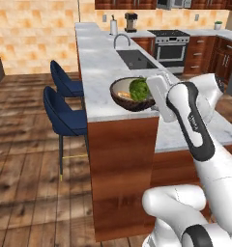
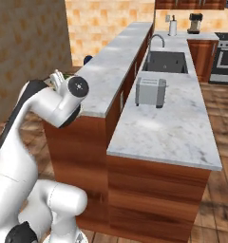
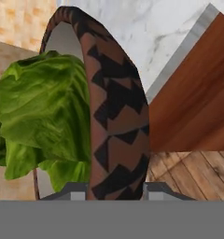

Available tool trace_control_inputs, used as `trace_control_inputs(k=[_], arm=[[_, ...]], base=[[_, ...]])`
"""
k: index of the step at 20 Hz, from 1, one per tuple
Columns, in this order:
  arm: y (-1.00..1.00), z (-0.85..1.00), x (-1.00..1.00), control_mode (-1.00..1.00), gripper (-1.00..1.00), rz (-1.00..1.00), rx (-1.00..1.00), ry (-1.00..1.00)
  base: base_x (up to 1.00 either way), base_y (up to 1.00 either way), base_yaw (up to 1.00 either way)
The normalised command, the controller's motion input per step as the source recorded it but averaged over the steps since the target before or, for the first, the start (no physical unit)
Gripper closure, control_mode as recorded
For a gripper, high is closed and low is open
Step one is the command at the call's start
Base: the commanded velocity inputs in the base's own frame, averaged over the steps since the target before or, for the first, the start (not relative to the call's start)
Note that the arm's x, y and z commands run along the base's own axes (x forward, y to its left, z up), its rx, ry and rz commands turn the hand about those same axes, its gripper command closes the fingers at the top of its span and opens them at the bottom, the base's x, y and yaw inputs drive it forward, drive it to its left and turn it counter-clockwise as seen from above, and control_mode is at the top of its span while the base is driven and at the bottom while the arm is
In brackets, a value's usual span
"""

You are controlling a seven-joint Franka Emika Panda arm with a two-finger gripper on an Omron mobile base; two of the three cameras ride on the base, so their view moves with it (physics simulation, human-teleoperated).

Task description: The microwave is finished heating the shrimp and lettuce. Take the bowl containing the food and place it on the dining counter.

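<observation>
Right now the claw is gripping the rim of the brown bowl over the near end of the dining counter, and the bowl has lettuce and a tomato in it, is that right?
Not quite. The claw does grip the bowl at its rim over the dining counter, but beside the lettuce lies orange-pink shrimp, not a tomato. The left base view shows it.

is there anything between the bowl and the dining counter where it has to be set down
Nothing visible stands in the way. The tool is shut on the rim of the bowl, which hangs at the near end of the dining counter, with the lettuce inside. The marble around it looks bare; the sink lies farther along.
</observation>
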Motion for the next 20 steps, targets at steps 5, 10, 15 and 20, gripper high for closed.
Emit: trace_control_inputs(k=[5,10,15,20], arm=[[0.06,-0.09,1.00,-1.00,1.00,-0.08,0.00,0.28],[0.00,-0.31,1.00,-1.00,1.00,-0.02,0.00,0.17],[0.00,-0.50,1.00,-1.00,1.00,-0.01,0.00,0.01],[0.00,-0.51,1.00,-1.00,1.00,-0.03,0.00,0.00]], base=[[0.00,0.00,0.00],[0.00,0.00,0.00],[0.00,0.00,0.00],[0.00,0.00,0.00]])
